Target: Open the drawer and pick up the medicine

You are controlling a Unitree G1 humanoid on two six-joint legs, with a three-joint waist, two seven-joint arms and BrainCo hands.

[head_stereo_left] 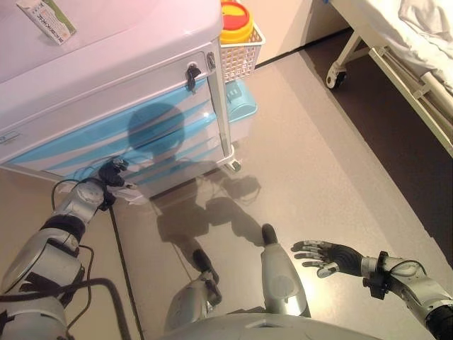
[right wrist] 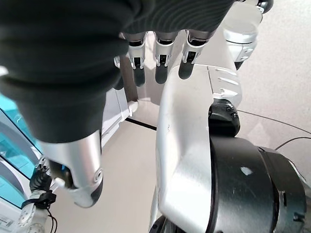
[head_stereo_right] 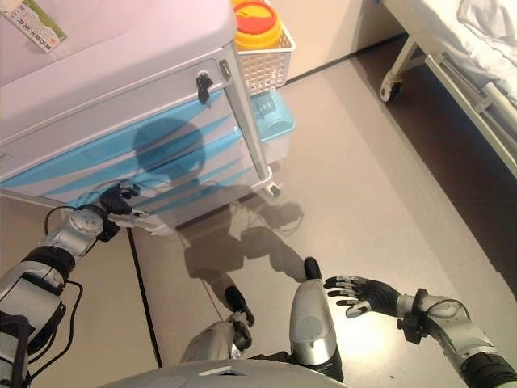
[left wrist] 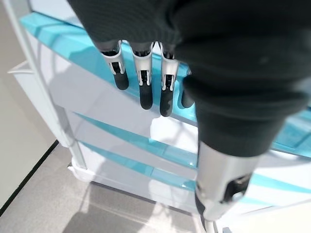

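A white medical cart [head_stereo_left: 106, 71] with several blue-striped drawers [head_stereo_left: 148, 131] stands at the upper left, and all its drawers look closed. My left hand [head_stereo_left: 110, 173] is low at the cart's front, against one of the lower drawers. In the left wrist view its fingers [left wrist: 145, 90] are nearly straight, tips just off the blue handle strip [left wrist: 63, 43], holding nothing. My right hand [head_stereo_left: 331, 256] hangs open over the floor at the lower right, far from the cart. A small green-printed box [head_stereo_left: 46, 20] lies on the cart's top.
A white wire basket [head_stereo_left: 244, 55] holding a yellow container [head_stereo_left: 237, 20] hangs on the cart's right side, with a teal bin [head_stereo_left: 244, 106] below it. A key sits in the top drawer's lock [head_stereo_left: 191, 74]. A bed [head_stereo_left: 417, 49] on wheels stands at the upper right.
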